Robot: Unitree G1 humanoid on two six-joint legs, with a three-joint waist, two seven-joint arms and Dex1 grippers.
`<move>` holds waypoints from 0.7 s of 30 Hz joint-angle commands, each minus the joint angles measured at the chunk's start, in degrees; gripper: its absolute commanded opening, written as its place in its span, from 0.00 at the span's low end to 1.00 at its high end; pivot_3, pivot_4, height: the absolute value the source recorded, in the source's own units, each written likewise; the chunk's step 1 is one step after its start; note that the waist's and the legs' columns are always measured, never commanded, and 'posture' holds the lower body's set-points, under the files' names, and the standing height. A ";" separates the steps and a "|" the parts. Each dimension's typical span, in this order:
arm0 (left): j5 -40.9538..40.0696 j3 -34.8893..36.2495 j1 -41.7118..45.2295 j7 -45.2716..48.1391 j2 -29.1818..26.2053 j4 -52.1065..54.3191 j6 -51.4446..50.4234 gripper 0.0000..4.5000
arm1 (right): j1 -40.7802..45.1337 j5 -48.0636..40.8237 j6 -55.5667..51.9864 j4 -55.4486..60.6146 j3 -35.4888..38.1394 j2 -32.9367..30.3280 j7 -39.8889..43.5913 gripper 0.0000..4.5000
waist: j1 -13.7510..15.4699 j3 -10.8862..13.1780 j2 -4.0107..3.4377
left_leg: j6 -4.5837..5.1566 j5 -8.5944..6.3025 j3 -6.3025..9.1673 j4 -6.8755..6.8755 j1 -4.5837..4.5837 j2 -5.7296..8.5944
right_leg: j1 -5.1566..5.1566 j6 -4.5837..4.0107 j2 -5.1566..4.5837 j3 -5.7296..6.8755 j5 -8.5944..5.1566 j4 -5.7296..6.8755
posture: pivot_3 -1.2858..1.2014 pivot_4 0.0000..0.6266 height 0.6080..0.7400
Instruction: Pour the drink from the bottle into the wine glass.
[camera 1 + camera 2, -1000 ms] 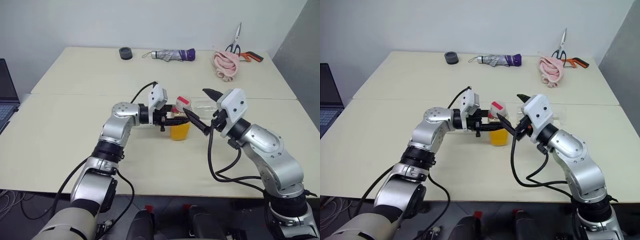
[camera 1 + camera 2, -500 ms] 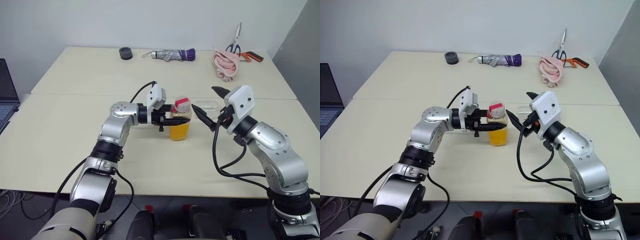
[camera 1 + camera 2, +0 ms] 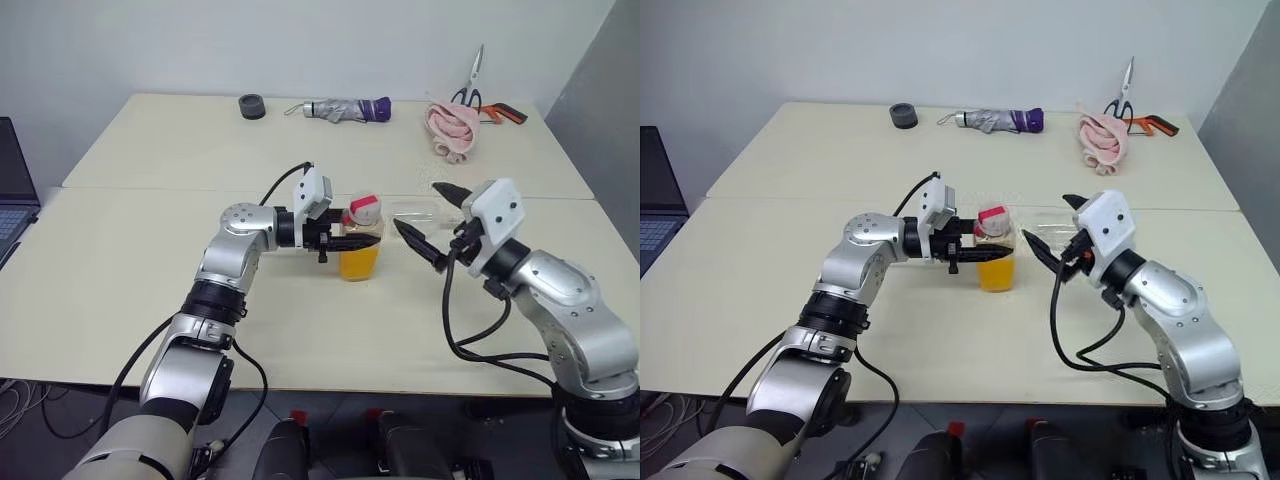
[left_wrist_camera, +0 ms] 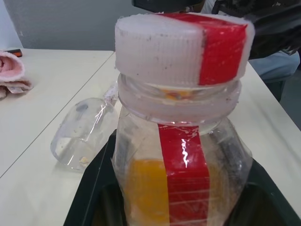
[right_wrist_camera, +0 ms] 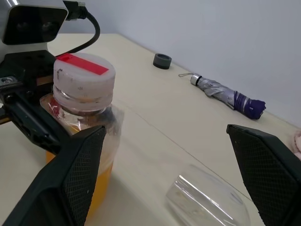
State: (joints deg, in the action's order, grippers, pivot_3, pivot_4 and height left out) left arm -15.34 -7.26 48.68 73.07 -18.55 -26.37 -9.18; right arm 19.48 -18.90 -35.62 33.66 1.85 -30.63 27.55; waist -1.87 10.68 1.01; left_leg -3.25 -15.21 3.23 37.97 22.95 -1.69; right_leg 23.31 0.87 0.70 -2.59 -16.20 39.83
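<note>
Right gripper [image 3: 432,222] now drawn back from the bottle [image 3: 361,244], clear gap between them where a second ago its fingers reached right at the cap [image 3: 365,207]; fingers spread wide, empty. Cap on, red strip across the top. Likely a failed or abandoned try at uncapping, so pouring not yet possible.

Left gripper [image 3: 352,243] unchanged: clamped around the bottle's body, holding it upright near the middle of the table [image 3: 120,300], just in front of the seam between the two tabletops. Drink [image 3: 359,262] fills roughly the lower half, none poured.

Wine glass [image 4: 83,133] lying on its side just beyond the bottle, bowl empty. Needs standing up before any pour; right gripper nearest to it.

Along the far edge, well apart from the work: dark roll of tape [image 3: 251,105], folded umbrella [image 3: 346,109], pink cloth [image 3: 453,128], scissors [image 3: 469,85] toward the far right corner. Laptop [image 3: 12,190] at the left edge. Nothing between right gripper and glass or cap.
</note>
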 commanded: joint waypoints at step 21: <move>-1.43 1.37 0.52 -0.38 -0.36 3.21 0.93 0.40 | -0.53 -8.54 0.75 3.04 2.85 -2.40 5.62 0.97 | 0.01 0.00 0.00 | 0.00 0.00 -0.01 0.00 0.00 0.00 | 0.00 0.00 0.01 -0.01 0.00 0.00 | 0.52 0.24 1.00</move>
State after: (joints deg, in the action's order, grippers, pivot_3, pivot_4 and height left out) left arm -15.35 -7.10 48.67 72.90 -18.83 -26.11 -9.16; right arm 17.60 -26.22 -35.59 34.64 3.37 -33.16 33.60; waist -1.86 10.68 1.01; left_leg -3.25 -15.21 3.22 37.97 22.95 -1.69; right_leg 23.31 0.87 0.70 -2.59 -16.20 39.83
